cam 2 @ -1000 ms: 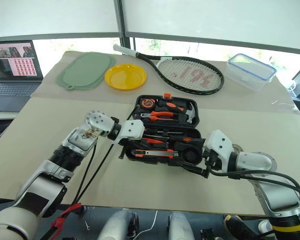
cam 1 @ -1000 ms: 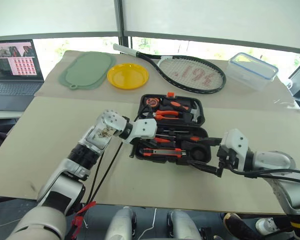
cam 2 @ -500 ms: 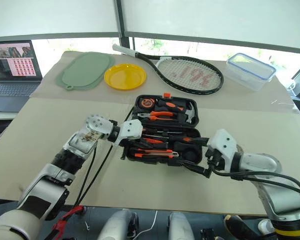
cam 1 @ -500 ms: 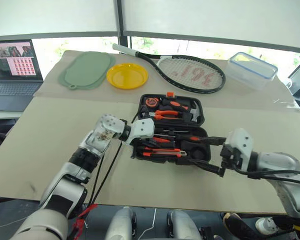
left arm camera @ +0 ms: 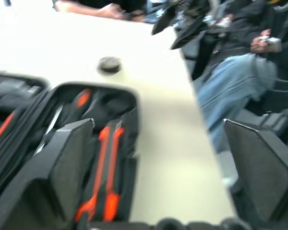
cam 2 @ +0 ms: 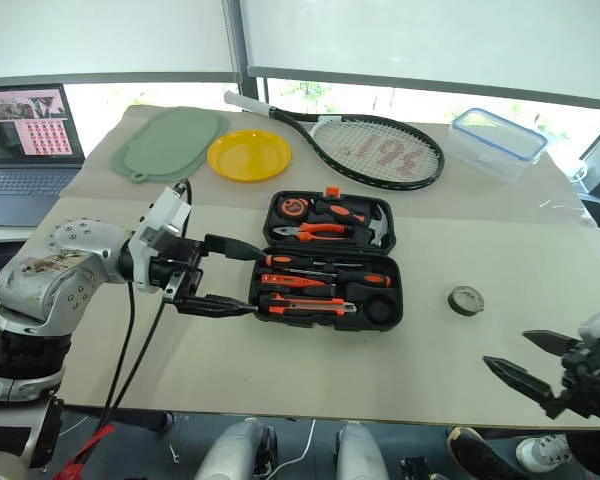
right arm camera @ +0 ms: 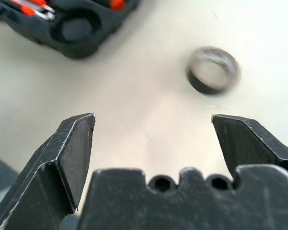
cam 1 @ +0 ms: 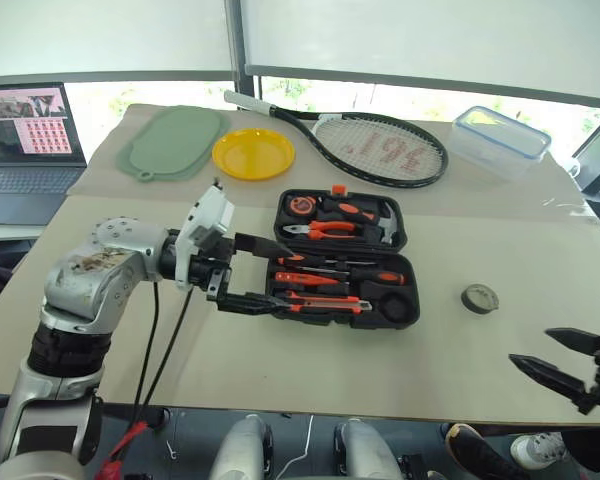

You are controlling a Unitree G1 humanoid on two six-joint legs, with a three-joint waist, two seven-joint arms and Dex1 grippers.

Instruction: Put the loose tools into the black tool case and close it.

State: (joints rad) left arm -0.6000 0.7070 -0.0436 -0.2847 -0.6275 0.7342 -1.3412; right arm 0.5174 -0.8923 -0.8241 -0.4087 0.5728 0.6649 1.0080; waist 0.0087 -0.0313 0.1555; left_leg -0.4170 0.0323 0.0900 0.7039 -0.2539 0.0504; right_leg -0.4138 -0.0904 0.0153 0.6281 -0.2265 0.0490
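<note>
With its screwdrivers and knife slotted, the black tool case [cam 1: 342, 258] lies open, only the tape roll [cam 1: 479, 297] loose on the table [cam 1: 100, 260] to its right; the left gripper [cam 1: 248, 272], clamped a second ago, now gapes empty; the right gripper [cam 1: 560, 362], spread empty, has withdrawn from the case

I have bare table [cam 2: 310, 375] along the whole near edge, and open surface around the tape roll [cam 2: 466, 299] toward the right edge — nothing crowds it. The open tool case [cam 2: 330, 260] sits mid-table; my left gripper [cam 2: 230, 275], fingers spread, hangs at its left side, blocking that approach. The far edge is packed — mat [cam 2: 170, 140], yellow plate [cam 2: 248, 154], racket [cam 2: 365, 145], clear box [cam 2: 498, 142]
</note>
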